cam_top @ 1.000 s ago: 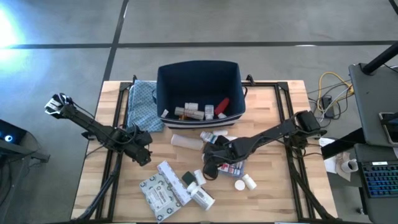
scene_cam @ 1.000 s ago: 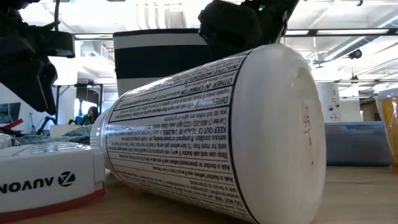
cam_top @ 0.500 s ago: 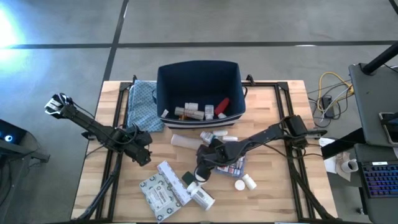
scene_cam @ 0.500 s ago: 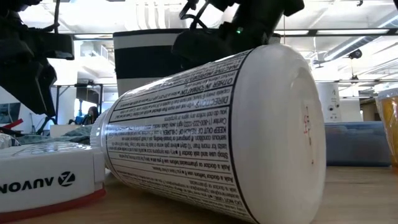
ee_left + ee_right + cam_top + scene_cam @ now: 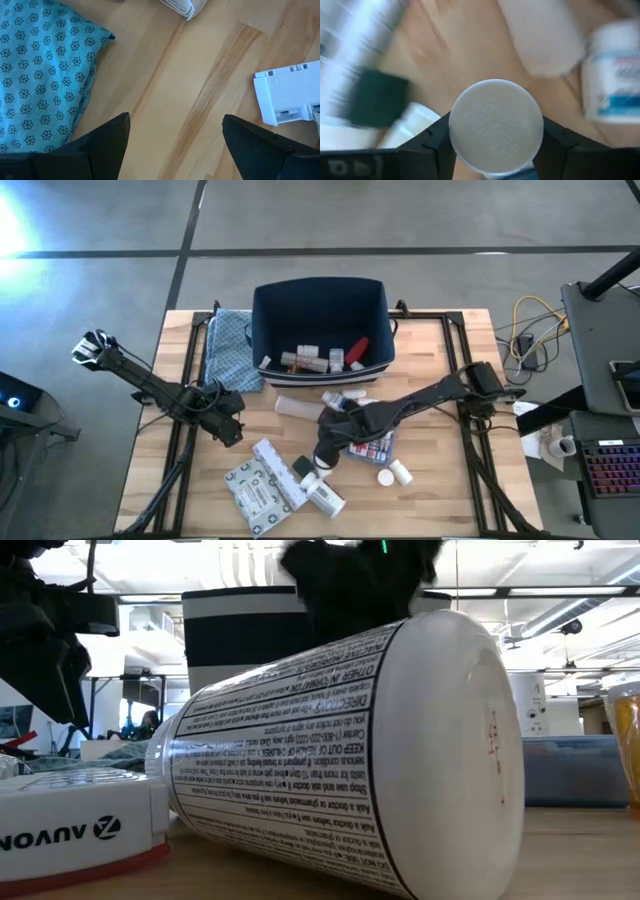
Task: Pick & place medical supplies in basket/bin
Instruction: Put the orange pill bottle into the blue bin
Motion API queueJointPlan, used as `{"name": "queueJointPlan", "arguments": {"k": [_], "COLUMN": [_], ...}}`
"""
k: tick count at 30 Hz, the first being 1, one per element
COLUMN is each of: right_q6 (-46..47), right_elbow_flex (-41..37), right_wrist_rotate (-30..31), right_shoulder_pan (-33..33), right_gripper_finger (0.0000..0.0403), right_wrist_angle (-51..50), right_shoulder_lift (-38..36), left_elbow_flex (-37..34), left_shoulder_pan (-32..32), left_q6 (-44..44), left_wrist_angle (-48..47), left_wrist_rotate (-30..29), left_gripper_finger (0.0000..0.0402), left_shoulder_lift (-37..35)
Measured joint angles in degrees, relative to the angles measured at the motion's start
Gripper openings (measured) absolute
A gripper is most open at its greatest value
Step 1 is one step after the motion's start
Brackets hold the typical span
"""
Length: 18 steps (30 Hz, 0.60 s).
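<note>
Item: right gripper [image 5: 495, 145], narrowed since a second ago, apparently closed on white pill bottle [image 5: 496, 129]; lift to bin [image 5: 320, 305] pending. Left gripper [image 5: 172, 132] open.

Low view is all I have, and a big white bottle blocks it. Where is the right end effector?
Observer: The right end effector is low among the loose supplies, its fingers against both sides of a white bottle cap.
Operator: And the left one?
Observer: The left end effector hangs open over the table, beside the blue cloth.
Operator: Is anything in the bin?
Observer: Yes, the navy bin holds several supplies, with a red bottle among them.
</note>
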Motion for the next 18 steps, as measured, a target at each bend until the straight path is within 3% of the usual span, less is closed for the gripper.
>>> {"name": "queueJointPlan", "arguments": {"k": [5,10,12,15,18], "right_q6": [-1.3,-8.4,-11.4,-13.2,-13.5], "right_elbow_flex": [5.8,14.1,16.9,19.3,20.0], "right_wrist_rotate": [5.7,25.5,29.5,29.6,23.8], "right_shoulder_pan": [-0.2,-1.9,-4.5,-10.6,-17.3], "right_gripper_finger": [0.0182,0.0204,0.0213,0.0221,0.0232], "right_wrist_angle": [-0.7,-0.2,-0.5,-2.6,-3.5], "right_shoulder_lift": [-6.5,-13.2,-14.3,-14.3,-13.3], "left_elbow_flex": [0.0,0.0,0.0,0.0,0.0], "left_shoulder_pan": [0.0,0.0,0.0,0.0,0.0], "left_q6": [0.0,0.0,0.0,0.0,0.0], "left_wrist_angle": [0.3,0.5,0.8,1.7,2.3], "left_wrist_rotate": [0.1,0.1,0.0,-0.2,-0.2], "left_gripper_finger": [0.0295,0.0295,0.0295,0.0295,0.0295], "left_shoulder_lift": [0.0,0.0,0.0,0.0,0.0]}}
